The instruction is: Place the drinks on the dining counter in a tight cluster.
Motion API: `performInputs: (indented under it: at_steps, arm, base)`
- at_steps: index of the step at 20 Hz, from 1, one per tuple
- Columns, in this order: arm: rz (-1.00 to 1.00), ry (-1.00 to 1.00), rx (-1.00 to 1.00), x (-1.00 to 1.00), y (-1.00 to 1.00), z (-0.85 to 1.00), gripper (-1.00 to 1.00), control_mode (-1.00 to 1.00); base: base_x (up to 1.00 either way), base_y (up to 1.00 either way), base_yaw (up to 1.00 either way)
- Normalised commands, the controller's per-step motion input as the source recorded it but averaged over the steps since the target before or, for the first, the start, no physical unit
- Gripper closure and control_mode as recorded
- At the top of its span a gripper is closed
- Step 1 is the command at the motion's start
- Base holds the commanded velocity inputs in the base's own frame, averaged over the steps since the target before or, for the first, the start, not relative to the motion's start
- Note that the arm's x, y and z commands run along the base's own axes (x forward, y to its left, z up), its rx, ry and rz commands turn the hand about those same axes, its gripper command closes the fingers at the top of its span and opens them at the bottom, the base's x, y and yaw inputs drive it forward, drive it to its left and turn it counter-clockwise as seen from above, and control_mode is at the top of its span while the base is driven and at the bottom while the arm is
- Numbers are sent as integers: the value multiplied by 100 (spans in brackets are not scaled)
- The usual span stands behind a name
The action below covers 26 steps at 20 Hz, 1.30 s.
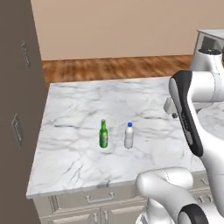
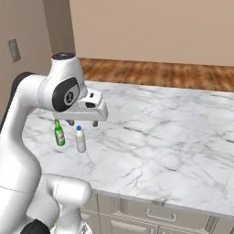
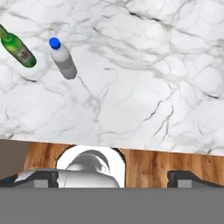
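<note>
My fingers (image 2: 82, 123) hang spread wide and empty above the marble worktop (image 1: 144, 131); the green bottle (image 1: 103, 134) and the blue-capped water bottle (image 1: 129, 135) stand upright just beside each other but not touching, nearer the worktop's drawer-side edge than its far edge, so to do this well I judge I should come straight down over one cap, close low on its body and keep it upright. The hand view looks down on both bottles and their gap, while the left base view shows the drawers (image 1: 99, 198) below.
</note>
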Motion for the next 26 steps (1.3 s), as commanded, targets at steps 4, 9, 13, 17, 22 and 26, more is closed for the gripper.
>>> performInputs:
  at_steps: [4, 9, 13, 17, 22, 26]
  arm:
    - [0, 0, 0, 0, 0, 0, -100, 100]
    - [0, 0, 0, 0, 0, 0, -100, 100]
    - [0, 0, 0, 0, 0, 0, -100, 100]
    - [0, 0, 0, 0, 0, 0, -100, 100]
    - [4, 0, 0, 22, 12, -1, -100, -100]
    - [37, 0, 0, 91, 36, -9, -100, -100]
  base:
    - [95, 43, -46]
    - [6, 4, -4]
    - [0, 0, 0]
    - [0, 0, 0]
    - [1, 0, 0]
    - [0, 0, 0]
